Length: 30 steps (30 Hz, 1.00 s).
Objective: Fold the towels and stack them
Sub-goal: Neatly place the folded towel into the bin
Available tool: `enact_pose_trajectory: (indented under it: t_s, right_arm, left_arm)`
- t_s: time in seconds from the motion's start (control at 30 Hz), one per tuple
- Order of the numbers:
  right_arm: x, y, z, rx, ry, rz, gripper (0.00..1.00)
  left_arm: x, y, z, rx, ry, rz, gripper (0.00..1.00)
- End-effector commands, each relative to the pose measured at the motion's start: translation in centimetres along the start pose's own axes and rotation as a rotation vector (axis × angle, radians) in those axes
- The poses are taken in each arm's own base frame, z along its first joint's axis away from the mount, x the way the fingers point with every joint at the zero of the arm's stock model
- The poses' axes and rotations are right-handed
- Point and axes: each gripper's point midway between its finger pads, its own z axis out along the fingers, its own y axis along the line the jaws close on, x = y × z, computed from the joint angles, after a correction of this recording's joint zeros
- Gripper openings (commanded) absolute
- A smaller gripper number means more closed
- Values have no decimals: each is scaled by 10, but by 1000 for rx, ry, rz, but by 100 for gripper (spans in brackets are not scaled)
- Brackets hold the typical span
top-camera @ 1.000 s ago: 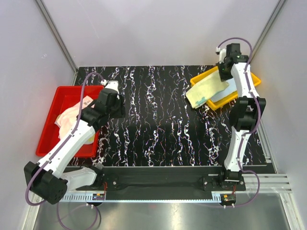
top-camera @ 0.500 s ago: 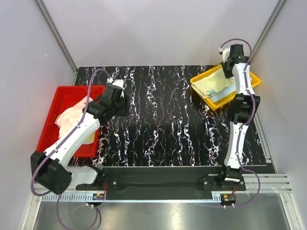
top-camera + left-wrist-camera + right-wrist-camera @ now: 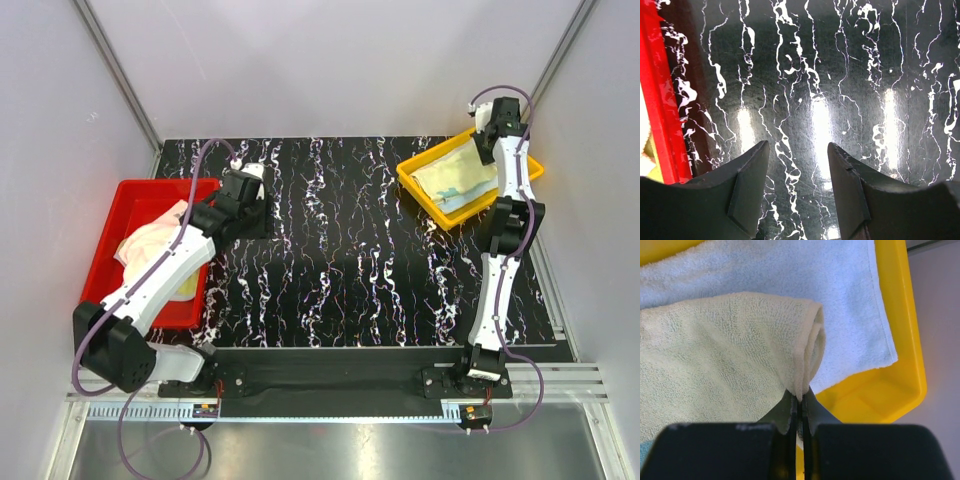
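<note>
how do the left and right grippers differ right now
The left gripper is open and empty; the right gripper is shut on a fold of the pale yellow towel. The left gripper is above the bare table beside the red tray; the right gripper is over the yellow tray. Both are dark and two-fingered.

A red tray (image 3: 150, 190) at the left edge of the table (image 3: 350, 270) holds a crumpled peach-pink towel (image 3: 150, 240). The left gripper (image 3: 248, 176) hovers just beside it, over the black marbled top. Far right, the right gripper (image 3: 487, 136) sits at the back corner of a yellow tray (image 3: 425, 192) — there a pale yellow towel (image 3: 455, 172) lies over a light blue towel (image 3: 468, 205).
</note>
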Motion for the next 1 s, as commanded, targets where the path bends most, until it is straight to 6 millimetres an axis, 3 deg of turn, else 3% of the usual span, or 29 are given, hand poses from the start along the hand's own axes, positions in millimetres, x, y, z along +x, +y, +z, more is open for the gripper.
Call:
enact_pose_trajectory:
  t_s: [0.0, 0.13, 0.2, 0.33, 0.4, 0.43, 0.47, 0.6, 0.7, 0.73, 0.8, 0.83, 0.97]
  right_arm:
    - [-36, -16, -15, 47, -125, -1, 0]
    - [-45, -20, -11, 66, -164, -7, 4]
    - [-47, -24, -5, 93, -177, 24, 42]
    - [-48, -31, -13, 137, -178, 101, 74]
    - [-52, -34, -27, 147, -197, 151, 99]
    - [-53, -36, -33, 157, -201, 176, 100]
    - [-60, -41, -52, 167, -223, 207, 100]
    - [-54, -5, -77, 3, -205, 427, 99]
    - [-51, 32, -96, -181, -191, 537, 80]
    - [-53, 46, -102, -255, -197, 544, 65]
    - [-45, 63, -106, -323, -165, 602, 50]
    - [-41, 67, -107, -334, -151, 612, 34]
    - [-21, 93, -105, -431, -87, 632, 17]
  left_arm:
    - [-24, -12, -6, 50, -55, -22, 56]
    - [-21, -11, -4, 47, -45, -21, 56]
    - [-20, -11, -4, 45, -42, -19, 56]
    - [-20, -12, -3, 51, -40, -25, 56]
    - [-22, -14, -5, 62, -51, -33, 56]
    - [-23, -16, -6, 71, -58, -37, 56]
    - [-25, -16, -8, 78, -67, -44, 56]
    - [-28, -23, -14, 125, -109, -83, 56]
    - [-27, -32, -19, 185, -122, -114, 57]
    - [-26, -34, -22, 201, -125, -119, 57]
    - [-22, -35, -23, 212, -118, -127, 57]
    - [-20, -39, -26, 239, -116, -127, 57]
    - [-16, -35, -32, 239, -126, -127, 57]
